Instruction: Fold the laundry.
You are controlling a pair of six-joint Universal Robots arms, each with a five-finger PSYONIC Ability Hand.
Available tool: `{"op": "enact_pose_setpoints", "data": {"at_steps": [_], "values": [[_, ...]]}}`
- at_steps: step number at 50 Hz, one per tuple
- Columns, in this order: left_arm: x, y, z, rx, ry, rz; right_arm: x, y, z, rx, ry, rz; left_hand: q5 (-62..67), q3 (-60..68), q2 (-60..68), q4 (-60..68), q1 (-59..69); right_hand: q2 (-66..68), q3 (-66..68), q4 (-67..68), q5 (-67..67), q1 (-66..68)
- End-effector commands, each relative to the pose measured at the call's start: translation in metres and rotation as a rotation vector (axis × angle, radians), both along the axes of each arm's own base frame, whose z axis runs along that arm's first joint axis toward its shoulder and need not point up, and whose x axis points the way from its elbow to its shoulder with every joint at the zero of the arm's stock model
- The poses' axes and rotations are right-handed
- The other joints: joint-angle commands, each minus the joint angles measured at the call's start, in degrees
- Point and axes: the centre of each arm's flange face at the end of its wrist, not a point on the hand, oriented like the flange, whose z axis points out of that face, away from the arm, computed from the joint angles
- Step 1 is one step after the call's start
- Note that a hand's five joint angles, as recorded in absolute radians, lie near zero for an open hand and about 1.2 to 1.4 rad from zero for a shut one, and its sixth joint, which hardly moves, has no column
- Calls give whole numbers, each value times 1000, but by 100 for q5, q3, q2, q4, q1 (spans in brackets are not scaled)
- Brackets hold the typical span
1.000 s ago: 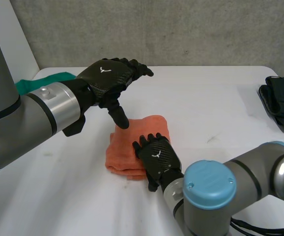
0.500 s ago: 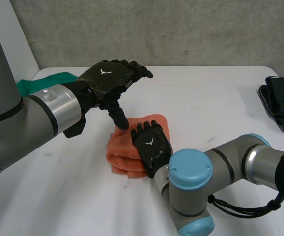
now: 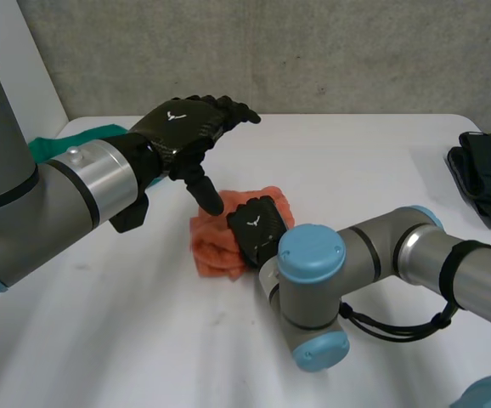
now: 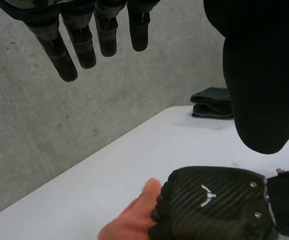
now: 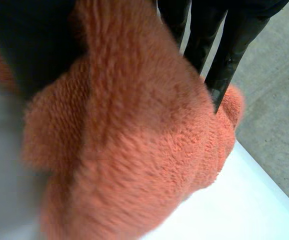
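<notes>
The bunched orange towel is clamped in the right hand; the left hand is held above, fingers apart; carrying the towel to the table's right side seems next

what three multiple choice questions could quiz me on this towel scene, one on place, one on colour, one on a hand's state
1. Where is the right hand?
A: on the bare table
B: on the orange towel
C: raised in the air

2. What colour is the folded cloth at the table's right edge?
A: yellow
B: white
C: black

3. How is the left hand?
A: open, above the towel
B: clenched on the towel
C: flat on the table

Answers:
1 B, the head view shows it lying on the towel.
2 C, it is black against the white table.
3 A, its fingers are straight and hold nothing.
</notes>
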Motion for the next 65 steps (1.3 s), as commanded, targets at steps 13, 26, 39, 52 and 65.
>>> {"op": "enact_pose_setpoints", "data": {"at_steps": [13, 26, 39, 52, 65], "values": [[1, -2, 0, -5, 4, 5, -135, -108, 56, -8, 33, -187, -17, -73, -26, -27, 46, 2006, 2208, 2029, 3103, 3576], [1, -1, -1, -1, 1, 5, -213, -173, 77, -168, 93, -66, -17, -73, -26, -27, 46, 2006, 2208, 2029, 3103, 3576], [0, -1, 0, 13, 18, 7, -295, -273, 190, -455, -201, -170, -17, -73, -26, -27, 46, 2006, 2208, 2029, 3103, 3576], [0, -1, -4, 24, 12, 5, -382, -309, 124, -343, -227, -107, 0, -56, -9, -10, 62, 2006, 2208, 2029, 3103, 3576], [-2, -2, -10, 11, 13, 31, -468, -298, 29, -171, -194, -179, 17, -39, 8, 7, 79, 2006, 2208, 2029, 3103, 3576]]}}
